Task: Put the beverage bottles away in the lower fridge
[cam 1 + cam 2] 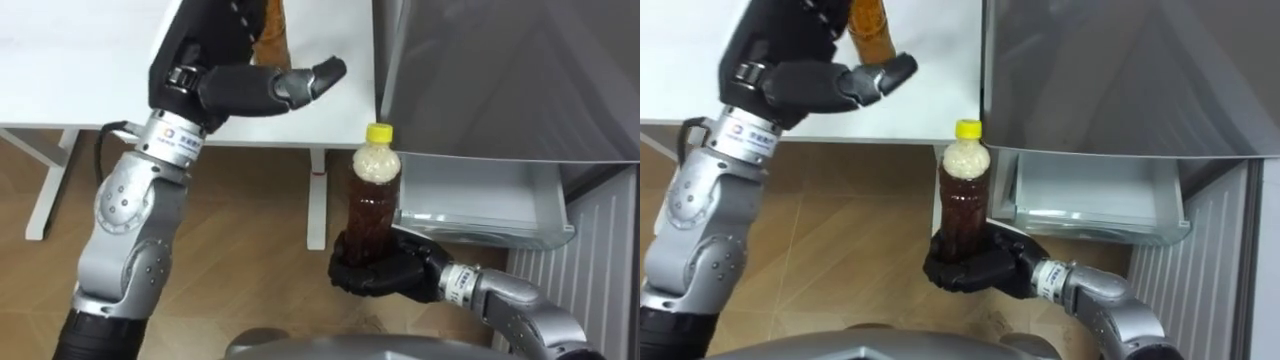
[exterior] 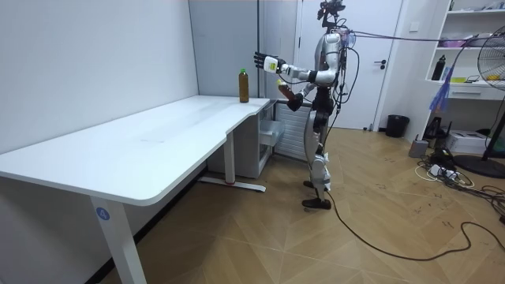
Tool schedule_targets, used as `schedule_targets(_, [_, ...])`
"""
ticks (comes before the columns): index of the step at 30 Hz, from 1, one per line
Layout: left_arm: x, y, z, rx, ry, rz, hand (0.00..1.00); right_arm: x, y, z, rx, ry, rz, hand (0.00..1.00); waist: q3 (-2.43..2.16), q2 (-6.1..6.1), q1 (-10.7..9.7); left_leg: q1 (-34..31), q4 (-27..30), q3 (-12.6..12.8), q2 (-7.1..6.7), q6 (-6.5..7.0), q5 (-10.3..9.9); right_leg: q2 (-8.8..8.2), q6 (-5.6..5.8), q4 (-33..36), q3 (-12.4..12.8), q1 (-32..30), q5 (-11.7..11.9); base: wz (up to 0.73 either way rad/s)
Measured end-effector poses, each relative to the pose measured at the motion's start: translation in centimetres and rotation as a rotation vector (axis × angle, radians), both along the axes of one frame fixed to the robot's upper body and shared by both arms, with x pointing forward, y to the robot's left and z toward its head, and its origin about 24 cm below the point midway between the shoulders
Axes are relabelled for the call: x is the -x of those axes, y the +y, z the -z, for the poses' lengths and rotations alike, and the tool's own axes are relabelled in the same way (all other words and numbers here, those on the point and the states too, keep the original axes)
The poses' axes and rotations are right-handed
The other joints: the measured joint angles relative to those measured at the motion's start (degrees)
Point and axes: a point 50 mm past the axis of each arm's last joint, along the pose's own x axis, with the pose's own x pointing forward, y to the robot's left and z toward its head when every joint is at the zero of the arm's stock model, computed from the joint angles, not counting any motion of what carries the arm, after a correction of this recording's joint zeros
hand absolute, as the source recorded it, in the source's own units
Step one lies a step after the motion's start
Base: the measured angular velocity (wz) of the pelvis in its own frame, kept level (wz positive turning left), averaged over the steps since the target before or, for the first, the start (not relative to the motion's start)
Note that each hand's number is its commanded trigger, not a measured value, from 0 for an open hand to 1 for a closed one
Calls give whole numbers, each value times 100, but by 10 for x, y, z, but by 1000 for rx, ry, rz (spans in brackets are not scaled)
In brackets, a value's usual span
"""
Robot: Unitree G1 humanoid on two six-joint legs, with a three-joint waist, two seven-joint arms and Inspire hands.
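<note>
A brown drink bottle with a yellow cap [image 1: 372,195] stands upright in my right hand [image 1: 378,272], whose fingers curl round its base, low in front of me. It is just left of the lower fridge's open drawer [image 1: 480,205]. A second brown bottle [image 1: 268,35] stands on the white table's [image 1: 80,60] far corner. My left hand [image 1: 262,88] hangs raised in front of that bottle, fingers loosely extended and not touching it. In the room view I stand at the table's end beside the fridge, with the table bottle [image 2: 244,85] to the room view's left of me.
The grey fridge body [image 1: 500,70] rises above the drawer at the right. A white table leg [image 1: 317,195] stands beside the held bottle. A bin [image 2: 397,125], a fan [image 2: 493,63] and loose cables lie across the wooden floor behind me.
</note>
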Motion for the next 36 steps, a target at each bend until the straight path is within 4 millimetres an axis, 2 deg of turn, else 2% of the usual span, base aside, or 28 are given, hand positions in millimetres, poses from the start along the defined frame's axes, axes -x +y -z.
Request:
schedule_targets(8, [8,24,-34,68,-156,-190,0,4,-9,0,-12,2,52,100,-3,3,220,104,-5,2,3,0,0,-1,0,4,0,102,-3,0])
schedule_targets(11, [14,38,-48,81,-224,-283,0,10,-13,2,-15,11,95,100,-4,4,289,154,-19,-8,2,0,0,0,1,-8,-18,163,-4,4])
schedule_targets(13, [18,55,-54,85,-261,-382,0,11,-15,3,12,12,84,100,-15,21,335,173,-34,-15,3,0,0,3,2,-3,-13,185,-7,0])
schedule_targets(16, [22,72,-58,78,-279,-506,0,13,-19,3,20,11,75,100,-23,36,442,174,-35,-15,10,0,0,18,-1,-20,-7,182,-5,0])
schedule_targets(20, [25,80,-59,56,-281,-603,0,18,-19,4,9,22,68,100,-23,78,558,218,-51,-95,9,0,0,36,-1,-121,-24,287,15,10])
schedule_targets(23, [29,89,-58,33,-274,-709,0,25,-19,7,5,42,77,100,-61,144,643,293,-91,-94,10,-2,-1,45,-1,-203,-48,394,15,1])
schedule_targets(26, [32,100,-47,-16,-235,-840,0,29,-19,9,13,54,98,100,-75,198,701,422,-105,-91,4,-2,-1,38,2,-212,-69,489,10,-2])
schedule_targets(29, [32,110,-27,-35,-137,-949,0,29,-21,10,35,56,121,100,-68,205,725,516,-116,-95,4,-2,-1,46,0,-291,-66,597,-1,2])
schedule_targets(31, [31,119,-2,-40,-23,-1030,0,28,-20,11,51,56,144,100,-57,178,700,528,-147,-113,2,-3,-1,45,6,-291,-91,616,-8,7])
schedule_targets(32, [32,121,6,-46,13,-1049,0,28,-20,11,54,56,149,100,-66,186,699,528,-159,-113,3,-3,0,48,5,-285,-85,603,-8,0])
schedule_targets(34, [36,125,35,-70,148,-1108,0,27,-19,11,60,57,159,100,-47,104,716,489,-160,-114,2,-4,0,44,3,-264,-98,547,-10,0])
schedule_targets(35, [37,126,44,-79,189,-1120,0,27,-19,11,59,57,159,100,-53,78,725,474,-161,-108,2,-4,0,42,4,-270,-97,527,-10,-5])
schedule_targets(36, [43,127,64,-85,282,-1132,0,27,-18,11,56,57,161,100,-52,44,739,464,-175,-103,2,-4,0,39,4,-278,-82,489,-9,-7])
